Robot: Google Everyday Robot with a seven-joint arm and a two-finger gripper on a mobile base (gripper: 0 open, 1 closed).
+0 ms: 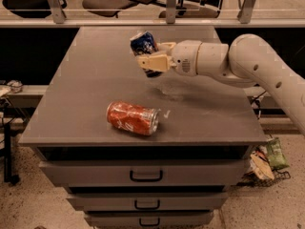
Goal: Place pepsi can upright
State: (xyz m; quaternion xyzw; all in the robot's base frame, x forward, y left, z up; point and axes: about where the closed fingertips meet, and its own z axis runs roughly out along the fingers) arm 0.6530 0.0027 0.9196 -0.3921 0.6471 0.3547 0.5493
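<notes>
The gripper (150,57) reaches in from the right edge of the grey table (90,85) at the end of the white arm (248,61). Its tan fingers (153,61) are clamped around the pepsi can (143,43). The can is over the middle of the top, somewhat toward the far edge, and is tilted, with its silver end pointing up and to the far left corner. A red can (132,118) lies on its side well apart from it, near the front edge, above the drawers (145,175).
</notes>
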